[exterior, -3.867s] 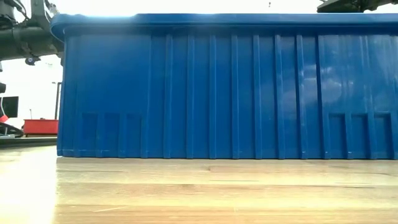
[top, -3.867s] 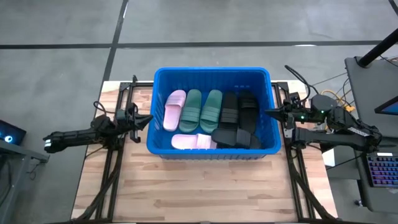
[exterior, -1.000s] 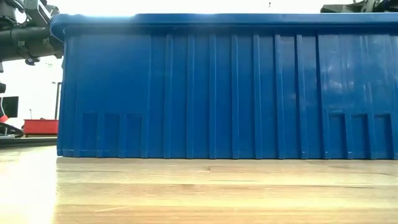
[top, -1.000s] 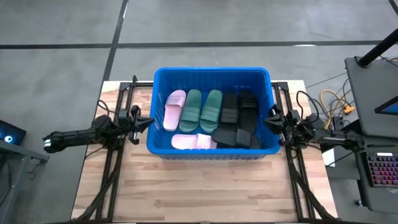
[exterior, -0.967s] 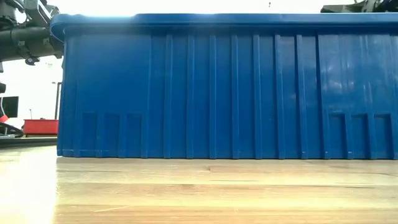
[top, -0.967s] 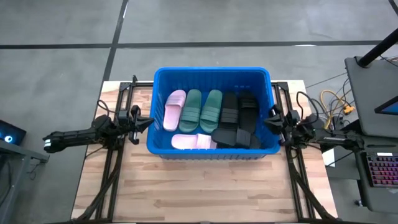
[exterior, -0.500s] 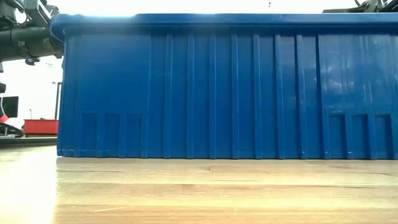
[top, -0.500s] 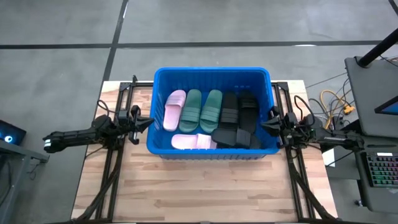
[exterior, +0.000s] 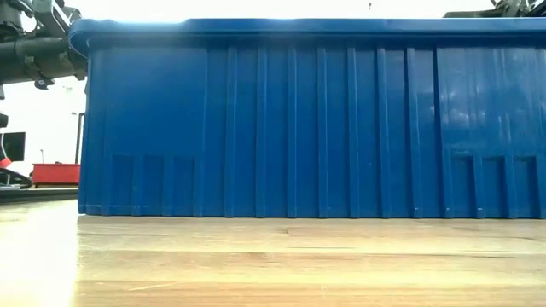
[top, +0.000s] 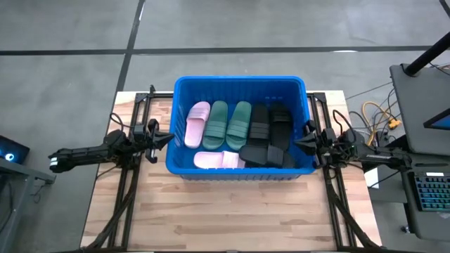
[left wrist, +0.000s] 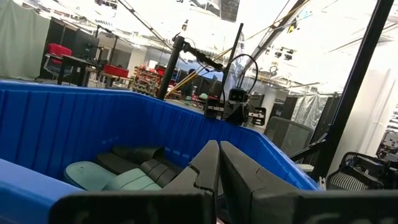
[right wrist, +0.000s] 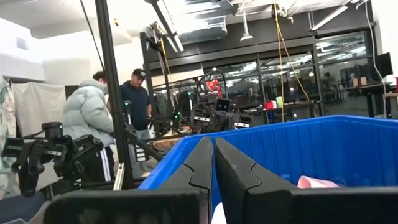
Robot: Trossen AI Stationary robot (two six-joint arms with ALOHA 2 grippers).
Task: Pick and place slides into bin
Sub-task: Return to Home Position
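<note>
All the foam slides (top: pixel 239 121) (pink, sage green, black) are inside the big bright blue ribbed plastic bin (top: pixel 239 82), mostly lying lengthwise front to back. The left gripper (top: pixel 160 135) sits at the left rim and the right gripper (top: pixel 304 139) reaches just over the right rim, fingers pinched together on nothing, so it looks like nothing's left to grab

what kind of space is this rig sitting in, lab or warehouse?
Most likely a robotics lab or workshop: workbenches carrying red crates stand in an open hall, the exposed ceiling shows ducts and hanging cables, and the concrete floor is bare.
</note>
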